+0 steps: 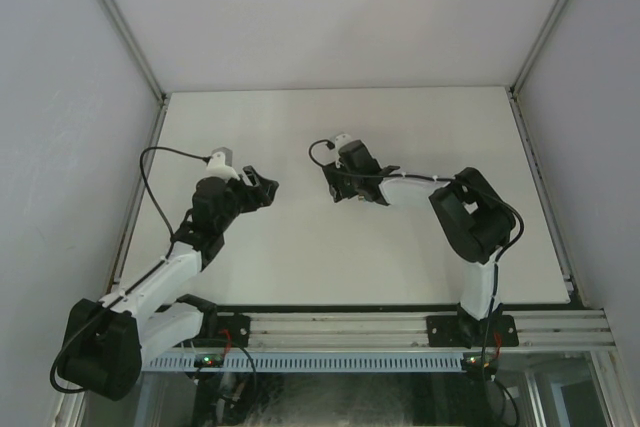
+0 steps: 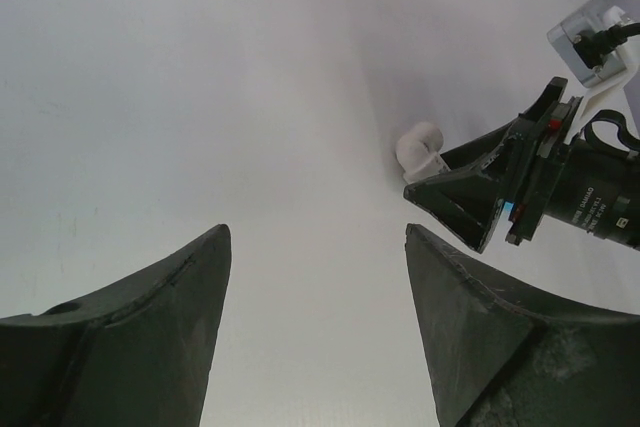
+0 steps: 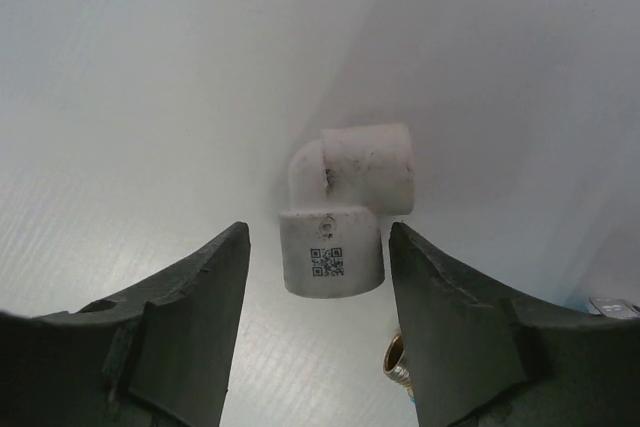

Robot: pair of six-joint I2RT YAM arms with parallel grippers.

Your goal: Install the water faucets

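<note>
We hold our right claw (image 3: 318,229) spread around the white elbow fitting (image 3: 345,209), not yet pinching; left claw (image 2: 316,232) spread, empty

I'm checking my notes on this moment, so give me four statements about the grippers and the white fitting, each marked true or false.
1. The right gripper has its fingers on either side of the white elbow fitting. True.
2. The left gripper holds the fitting. False: it is open, with only bare table between its fingers.
3. The fitting carries a QR code. True.
4. The two grippers touch each other. False: the top view shows a clear gap between them.
</note>
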